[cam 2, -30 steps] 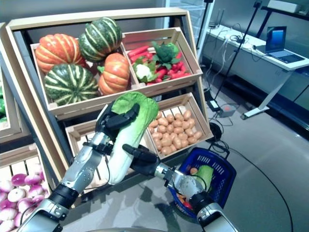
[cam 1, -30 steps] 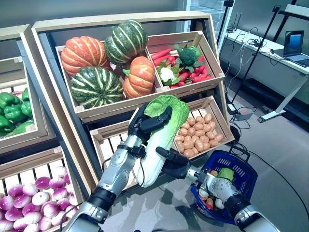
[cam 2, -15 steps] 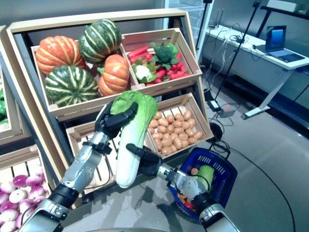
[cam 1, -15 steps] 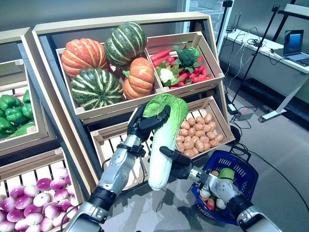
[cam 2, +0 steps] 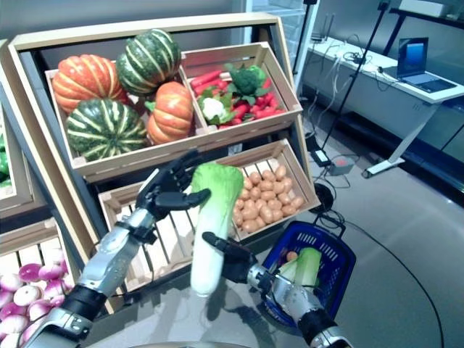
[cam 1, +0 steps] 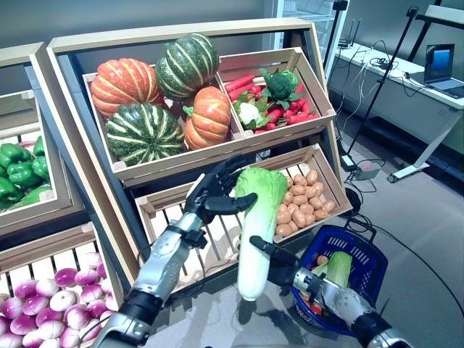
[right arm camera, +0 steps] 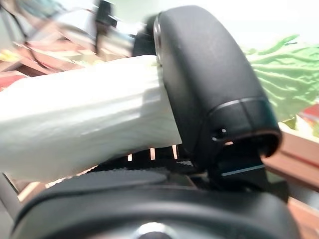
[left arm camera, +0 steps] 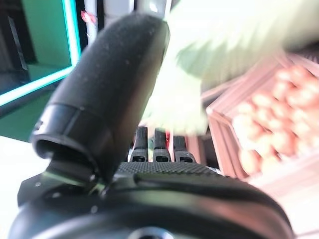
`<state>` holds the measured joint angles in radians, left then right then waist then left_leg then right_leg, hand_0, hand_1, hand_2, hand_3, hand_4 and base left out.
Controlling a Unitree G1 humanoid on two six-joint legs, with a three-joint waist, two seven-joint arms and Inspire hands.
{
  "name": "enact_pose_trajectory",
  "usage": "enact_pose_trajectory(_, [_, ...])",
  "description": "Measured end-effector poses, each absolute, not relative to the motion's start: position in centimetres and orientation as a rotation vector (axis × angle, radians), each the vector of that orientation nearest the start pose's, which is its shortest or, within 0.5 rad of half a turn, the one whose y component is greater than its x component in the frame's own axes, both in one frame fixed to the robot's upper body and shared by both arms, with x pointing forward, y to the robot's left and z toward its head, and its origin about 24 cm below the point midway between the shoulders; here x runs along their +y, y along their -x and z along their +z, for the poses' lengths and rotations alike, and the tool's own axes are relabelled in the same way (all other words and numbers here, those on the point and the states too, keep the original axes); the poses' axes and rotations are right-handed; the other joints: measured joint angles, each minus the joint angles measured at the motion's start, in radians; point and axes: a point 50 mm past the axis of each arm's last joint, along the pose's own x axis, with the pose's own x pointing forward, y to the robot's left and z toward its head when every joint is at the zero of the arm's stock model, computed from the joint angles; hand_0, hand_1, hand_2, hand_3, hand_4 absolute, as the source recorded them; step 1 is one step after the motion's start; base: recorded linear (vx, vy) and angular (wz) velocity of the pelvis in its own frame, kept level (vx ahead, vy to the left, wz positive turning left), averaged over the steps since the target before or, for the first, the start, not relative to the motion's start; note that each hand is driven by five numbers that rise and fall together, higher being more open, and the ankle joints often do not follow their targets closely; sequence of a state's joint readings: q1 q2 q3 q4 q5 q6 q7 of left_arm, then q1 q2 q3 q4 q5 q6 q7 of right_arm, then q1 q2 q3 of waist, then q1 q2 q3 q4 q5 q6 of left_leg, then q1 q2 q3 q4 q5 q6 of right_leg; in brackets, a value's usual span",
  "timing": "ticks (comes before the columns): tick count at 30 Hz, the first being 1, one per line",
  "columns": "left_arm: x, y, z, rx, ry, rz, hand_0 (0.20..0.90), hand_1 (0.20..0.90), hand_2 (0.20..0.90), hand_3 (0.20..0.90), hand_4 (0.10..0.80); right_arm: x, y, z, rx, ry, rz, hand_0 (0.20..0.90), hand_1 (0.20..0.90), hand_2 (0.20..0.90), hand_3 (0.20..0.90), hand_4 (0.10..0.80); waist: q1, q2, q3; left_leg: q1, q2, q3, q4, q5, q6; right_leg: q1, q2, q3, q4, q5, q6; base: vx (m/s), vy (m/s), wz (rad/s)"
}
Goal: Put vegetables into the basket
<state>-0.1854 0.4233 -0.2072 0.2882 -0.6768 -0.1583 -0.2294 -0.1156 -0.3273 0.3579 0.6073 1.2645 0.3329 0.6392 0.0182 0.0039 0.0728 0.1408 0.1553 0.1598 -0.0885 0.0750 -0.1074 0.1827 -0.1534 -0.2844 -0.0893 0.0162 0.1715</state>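
Observation:
A long napa cabbage (cam 1: pixel 259 217) with a white stalk and a green leafy top stands almost upright in the air, in front of the lower crates. My right hand (cam 1: pixel 281 267) is shut on its stalk low down; in the right wrist view the thumb (right arm camera: pixel 209 89) lies across the white stalk (right arm camera: pixel 75 124). My left hand (cam 1: pixel 210 196) is open beside the leafy top, fingers spread. A blue basket (cam 1: pixel 377 250) sits on the floor at the lower right and holds a green and white vegetable (cam 1: pixel 338 267) with smaller ones.
Slanted wooden crates hold pumpkins (cam 1: pixel 145 130), mixed red and green vegetables (cam 1: pixel 272 101), potatoes (cam 1: pixel 301 196), green peppers (cam 1: pixel 18 167) and purple bulbs (cam 1: pixel 51 297). A slatted crate (cam 1: pixel 210 246) sits behind the cabbage. A desk with a laptop (cam 1: pixel 442 69) stands far right.
My left hand let go of the cabbage's leafy top and opened. The cabbage moved to the right, nearer the basket, and now stands more upright.

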Motion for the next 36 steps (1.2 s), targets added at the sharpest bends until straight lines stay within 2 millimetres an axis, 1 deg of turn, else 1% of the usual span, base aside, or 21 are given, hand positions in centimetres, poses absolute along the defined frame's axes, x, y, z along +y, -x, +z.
enact_pose_trajectory(4, [21.3, -27.0, 2.1, 0.07, 0.242, -0.176, 0.9, 0.9, 0.9, 0.9, 0.8, -17.2, -22.1, -6.5, 0.557, -1.033, 0.356, 0.3, 0.3, 0.3, 0.3, 0.4, -0.001, 0.006, 0.001, 0.0, 0.001, 0.001, 0.0, 0.0, 0.0, 0.0, 0.0, 0.0, 0.0, 0.0, 0.0, 0.0, 0.0, 0.0])
enact_pose_trajectory(9, [22.5, -24.8, -0.6, 0.158, 0.259, -0.092, 0.9, 0.9, 0.9, 0.9, 0.8, -20.7, -22.1, -7.4, 0.532, -0.996, 0.056, 0.3, 0.3, 0.3, 0.3, 0.4, 0.005, 0.006, 0.001, 0.0, 0.0, 0.001, 0.0, 0.0, 0.0, 0.0, 0.001, 0.0, 0.0, 0.0, 0.0, 0.038, -0.008, 0.0])
enact_pose_trajectory(13, [23.5, -22.5, -2.4, 0.217, 0.288, -0.004, 0.9, 0.9, 0.9, 0.9, 0.8, -23.5, -21.1, -8.5, 0.533, -0.978, -0.175, 0.3, 0.3, 0.3, 0.3, 0.4, 0.012, 0.005, 0.002, 0.004, 0.001, 0.008, -0.001, 0.0, -0.001, 0.001, 0.001, 0.001, -0.001, 0.0, 0.0, 0.057, 0.01, -0.02])
enact_pose_trajectory(16, [23.7, -22.1, -3.2, 0.238, 0.333, 0.052, 0.9, 0.9, 0.9, 0.9, 0.8, -24.9, -20.2, -9.3, 0.55, -0.953, -0.315, 0.3, 0.3, 0.3, 0.3, 0.4, 0.026, 0.005, 0.009, 0.004, 0.001, 0.01, 0.001, 0.002, -0.002, -0.002, 0.001, 0.0, 0.002, 0.001, 0.001, -0.2, 0.024, -0.03])
enact_pose_trajectory(17, [23.7, -22.5, -3.2, 0.221, 0.342, 0.067, 0.9, 0.9, 0.9, 0.9, 0.8, -25.4, -20.9, -9.3, 0.556, -0.931, -0.357, 0.3, 0.3, 0.3, 0.3, 0.4, 0.032, 0.007, 0.033, -0.032, 0.005, 0.008, 0.044, -0.003, -0.001, -0.049, -0.005, -0.001, 0.057, -0.01, -0.006, -0.44, -0.001, -0.07])
enact_pose_trajectory(18, [23.4, -23.7, -2.6, 0.193, 0.35, 0.058, 0.9, 0.9, 0.9, 0.9, 0.8, -26.1, -22.4, -8.6, 0.55, -0.901, -0.392, 0.3, 0.3, 0.3, 0.3, 0.4, 0.034, 0.013, 0.07, -0.075, 0.013, 0.007, 0.081, -0.012, 0.004, -0.095, -0.013, -0.003, 0.103, -0.022, -0.012, -0.374, -0.017, -0.07])
enact_pose_trajectory(20, [22.3, -26.5, -0.8, 0.129, 0.337, 0.004, 0.9, 0.9, 0.9, 0.9, 0.8, -27.6, -25.6, -6.3, 0.497, -0.844, -0.445, 0.3, 0.3, 0.3, 0.3, 0.4, 0.048, 0.025, 0.17, -0.187, 0.02, -0.001, 0.175, -0.015, 0.009, -0.211, -0.026, 0.0, 0.22, -0.039, -0.027, -0.353, -0.014, -0.02])
enact_pose_trajectory(21, [21.9, -27.6, 0.2, 0.093, 0.334, -0.015, 0.9, 0.9, 0.9, 0.9, 0.8, -27.9, -27.2, -5.0, 0.469, -0.832, -0.455, 0.3, 0.3, 0.3, 0.3, 0.4, 0.05, 0.024, 0.214, -0.231, 0.021, -0.005, 0.219, -0.023, 0.011, -0.266, -0.037, 0.003, 0.285, -0.056, -0.034, -0.271, 0.001, -0.01])
enact_pose_trajectory(22, [21.6, -28.2, 0.8, 0.071, 0.333, -0.028, 0.9, 0.9, 0.9, 0.9, 0.8, -28.1, -28.1, -4.1, 0.449, -0.825, -0.462, 0.3, 0.3, 0.3, 0.3, 0.4, 0.051, 0.024, 0.242, -0.261, 0.025, -0.005, 0.253, -0.03, 0.014, -0.303, -0.051, 0.004, 0.333, -0.072, -0.043, -0.354, 0.006, -0.1])
enact_pose_trajectory(23, [21.2, -29.0, 1.9, 0.028, 0.337, -0.049, 0.9, 0.9, 0.9, 0.9, 0.8, -28.3, -29.7, -2.4, 0.402, -0.81, -0.47, 0.3, 0.3, 0.3, 0.3, 0.4, 0.054, 0.018, 0.283, -0.341, 0.027, -0.005, 0.347, -0.059, 0.018, -0.396, -0.084, 0.002, 0.452, -0.111, -0.055, -0.25, 0.003, -0.1])
enact_pose_trajectory(24, [21.1, -29.4, 2.4, 0.008, 0.334, -0.059, 0.9, 0.9, 0.9, 0.9, 0.8, -28.5, -30.4, -1.5, 0.381, -0.801, -0.469, 0.3, 0.3, 0.3, 0.3, 0.4, 0.054, 0.013, 0.297, -0.387, 0.028, -0.006, 0.407, -0.083, 0.022, -0.442, -0.101, 0.001, 0.509, -0.132, -0.061, -0.244, 0.02, -0.08])
enact_pose_trajectory(25, [20.6, -30.2, 3.4, -0.024, 0.325, -0.081, 0.9, 0.9, 0.9, 0.9, 0.8, -29.3, -31.8, 0.6, 0.331, -0.751, -0.473, 0.3, 0.3, 0.3, 0.3, 0.4, 0.053, 0.02, 0.339, -0.473, 0.031, -0.018, 0.529, -0.137, 0.027, -0.518, -0.129, 0.002, 0.622, -0.171, -0.067, -0.165, 0.027, -0.02])
enact_pose_trajectory(26, [20.3, -30.6, 3.9, -0.037, 0.321, -0.095, 0.9, 0.9, 0.9, 0.9, 0.8, -29.9, -32.7, 2.2, 0.29, -0.728, -0.484, 0.3, 0.3, 0.3, 0.3, 0.4, 0.053, 0.029, 0.375, -0.525, 0.036, -0.023, 0.607, -0.164, 0.029, -0.564, -0.142, 0.009, 0.69, -0.195, -0.069, -0.119, 0.031, -0.02])
enact_pose_trajectory(27, [20.2, -30.7, 3.9, -0.037, 0.321, -0.094, 0.9, 0.9, 0.9, 0.9, 0.8, -30.4, -33.2, 3.2, 0.265, -0.714, -0.492, 0.3, 0.3, 0.3, 0.3, 0.4, 0.053, 0.029, 0.388, -0.578, 0.037, -0.032, 0.674, -0.189, 0.031, -0.623, -0.159, 0.024, 0.76, -0.218, -0.071, -0.13, 0.024, -0.03])
enact_pose_trajectory(28, [20.3, -30.7, 3.9, -0.036, 0.323, -0.092, 0.9, 0.9, 0.9, 0.9, 0.8, -30.7, -33.4, 3.7, 0.258, -0.697, -0.494, 0.3, 0.3, 0.3, 0.3, 0.4, 0.053, 0.029, 0.391, -0.603, 0.036, -0.035, 0.704, -0.202, 0.03, -0.649, -0.168, 0.032, 0.793, -0.232, -0.066, 0.0, 0.0, 0.0])
enact_pose_trajectory(29, [20.3, -30.7, 3.9, -0.036, 0.345, -0.083, 0.9, 0.9, 0.9, 0.9, 0.8, -31.2, -33.7, 4.5, 0.243, -0.665, -0.504, 0.3, 0.3, 0.3, 0.3, 0.4, 0.052, 0.033, 0.407, -0.645, 0.036, -0.043, 0.757, -0.215, 0.032, -0.69, -0.177, 0.041, 0.845, -0.247, -0.074, -0.093, 0.017, 0.01])
enact_pose_trajectory(30, [20.4, -30.7, 3.8, -0.034, 0.357, -0.072, 0.9, 0.9, 0.9, 0.9, 0.8, -31.5, -33.8, 5.0, 0.237, -0.639, -0.508, 0.3, 0.3, 0.3, 0.3, 0.4, 0.053, 0.032, 0.416, -0.676, 0.037, -0.047, 0.793, -0.229, 0.031, -0.722, -0.185, 0.048, 0.884, -0.261, -0.073, -0.044, 0.006, 0.06])
enact_pose_trajectory(31, [20.5, -30.7, 3.9, -0.035, 0.356, -0.069, 0.9, 0.9, 0.9, 0.9, 0.8, -32.2, -33.9, 5.6, 0.233, -0.601, -0.522, 0.3, 0.3, 0.3, 0.3, 0.4, 0.053, 0.034, 0.422, -0.728, 0.037, -0.051, 0.869, -0.255, 0.034, -0.775, -0.204, 0.062, 0.966, -0.295, -0.079, -0.1, 0.0, 0.09])
enact_pose_trajectory(33, [20.6, -30.7, 3.9, -0.034, 0.377, -0.06, 0.9, 0.9, 0.9, 0.9, 0.8, -32.9, -33.8, 6.1, 0.223, -0.574, -0.537, 0.3, 0.3, 0.3, 0.3, 0.4, 0.053, 0.037, 0.424, -0.791, 0.036, -0.063, 0.95, -0.281, 0.034, -0.839, -0.219, 0.081, 1.051, -0.329, -0.079, -0.08, -0.02, 0.14])
enact_pose_trajectory(35, [20.7, -30.7, 3.9, -0.035, 0.416, -0.049, 0.9, 0.9, 0.9, 0.9, 0.8, -33.5, -33.7, 6.7, 0.208, -0.563, -0.549, 0.3, 0.3, 0.3, 0.3, 0.4, 0.053, 0.048, 0.431, -0.867, 0.039, -0.086, 1.046, -0.316, 0.031, -0.901, -0.234, 0.085, 1.143, -0.365, -0.092, -0.086, -0.021, 0.14])
enact_pose_trajectory(36, [20.7, -30.7, 3.8, -0.035, 0.424, -0.047, 0.9, 0.9, 0.9, 0.9, 0.8, -33.7, -33.7, 6.9, 0.204, -0.56, -0.552, 0.3, 0.3, 0.3, 0.3, 0.4, 0.052, 0.051, 0.433, -0.884, 0.038, -0.091, 1.066, -0.322, 0.03, -0.914, -0.235, 0.088, 1.162, -0.374, -0.092, -0.072, -0.007, 0.12])
